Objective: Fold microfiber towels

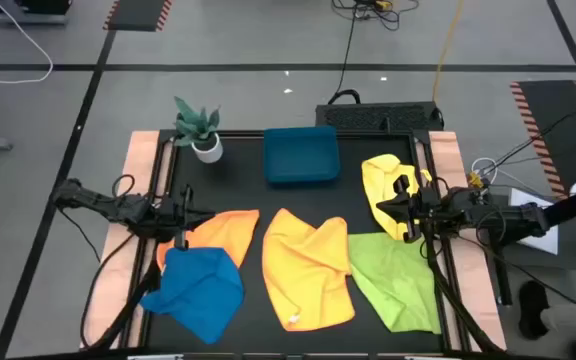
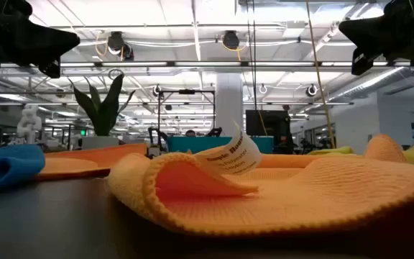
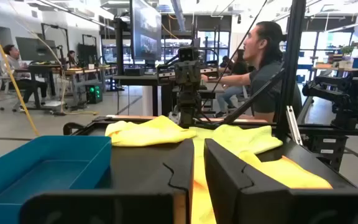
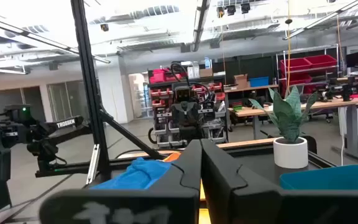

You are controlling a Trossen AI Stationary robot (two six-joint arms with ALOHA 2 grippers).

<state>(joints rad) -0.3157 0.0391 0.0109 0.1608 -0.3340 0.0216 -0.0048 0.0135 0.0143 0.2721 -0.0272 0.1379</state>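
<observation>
Both arms up off the table, towels flat below, nothing held.

L gripper [image 1: 200, 215] hangs over the orange towel [image 1: 230, 226], just above the blue towel [image 1: 198, 290]; its fingers [image 3: 225, 171] are almost closed w/ a thin gap, holding nothing. R gripper [image 1: 386, 208] is by the yellow towel [image 1: 383, 180], fingers [image 4: 225, 168] pressed together, holding nothing. Big yellow-orange towel [image 1: 308, 268] lies in the middle, between the grippers, not touching either. Lime green towel [image 1: 396, 278] is next to it, under the R arm. Blue tray [image 1: 301, 155] and a plant pot [image 1: 206, 148] sit at the back.
</observation>
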